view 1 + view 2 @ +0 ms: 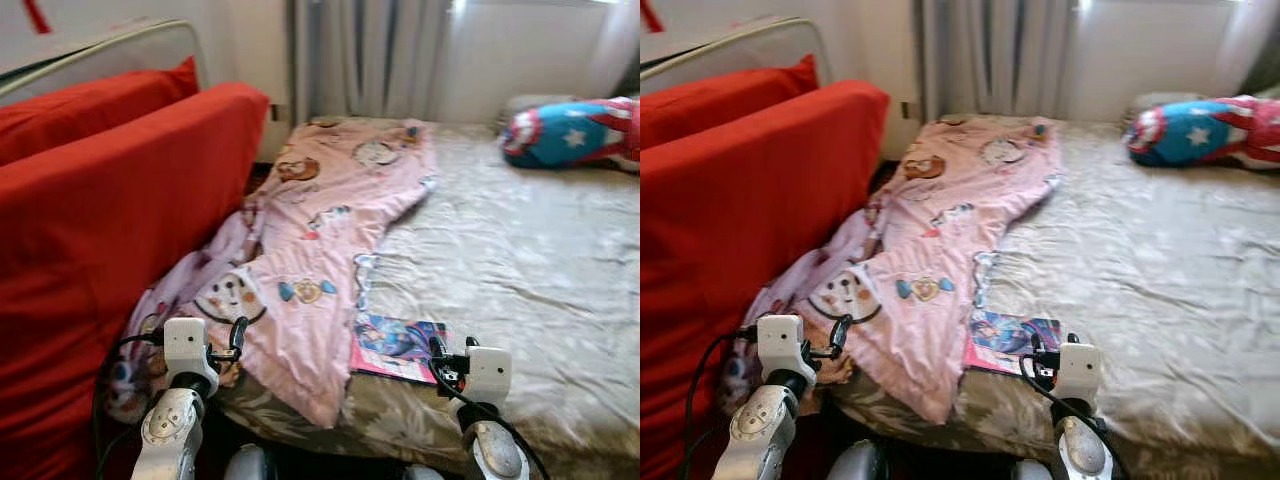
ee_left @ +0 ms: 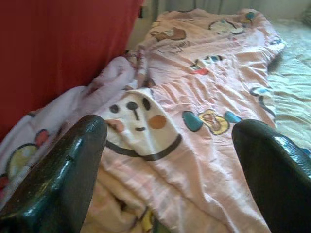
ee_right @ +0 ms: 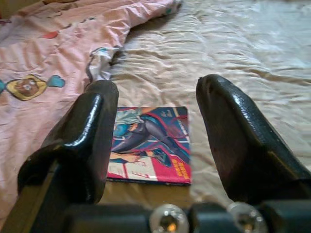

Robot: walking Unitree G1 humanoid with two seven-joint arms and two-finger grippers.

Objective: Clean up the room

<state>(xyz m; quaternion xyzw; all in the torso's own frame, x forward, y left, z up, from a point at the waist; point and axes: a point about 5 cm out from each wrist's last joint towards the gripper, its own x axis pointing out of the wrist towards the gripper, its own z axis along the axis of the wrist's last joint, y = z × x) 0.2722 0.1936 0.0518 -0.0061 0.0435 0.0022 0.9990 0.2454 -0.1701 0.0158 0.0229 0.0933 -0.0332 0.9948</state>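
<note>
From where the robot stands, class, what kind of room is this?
Most likely a child's bedroom: a bed with a beige patterned sheet, a pink cartoon-print blanket, and a colourful comic book lying on it.

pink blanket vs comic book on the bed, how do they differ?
The blanket is soft and crumpled, pale pink with cartoon prints; the book is flat, rigid and vividly coloured. The blanket runs the length of the bed's left side and spills off its edge; the book is far smaller and lies wholly on the sheet near the foot. Both lie loose on the bed, side by side.
</note>
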